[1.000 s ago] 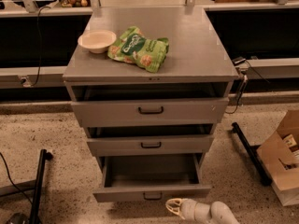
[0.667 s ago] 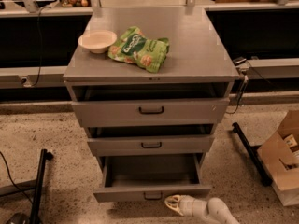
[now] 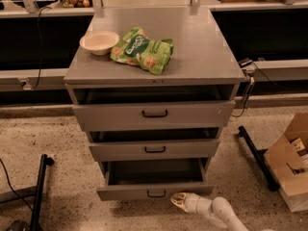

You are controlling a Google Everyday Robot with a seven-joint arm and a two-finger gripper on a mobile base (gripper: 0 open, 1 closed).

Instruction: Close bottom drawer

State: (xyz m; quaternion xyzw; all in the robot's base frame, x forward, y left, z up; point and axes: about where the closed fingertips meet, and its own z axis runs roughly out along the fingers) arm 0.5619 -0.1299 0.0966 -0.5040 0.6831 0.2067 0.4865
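Observation:
The bottom drawer [image 3: 126,192] is the lowest of three grey drawers in the cabinet. It stands pulled out, its inside open to view, with a small black bar handle [image 3: 156,194] on its front. My gripper [image 3: 179,201] is low at the bottom edge of the view, on a white arm coming in from the lower right. Its tip is at the right part of the drawer's front, just right of the handle.
The mid-width drawer [image 3: 154,149] and the widest drawer [image 3: 149,113] above stick out a little. A bowl [image 3: 99,42] and a green snack bag [image 3: 142,50] lie on the cabinet top [image 3: 202,57]. A cardboard box [image 3: 288,162] and a black bar [image 3: 257,158] lie right; a black stand [image 3: 38,191] left.
My gripper has moved forward to the bottom drawer's front. The drawer's front sits a little further in than before.

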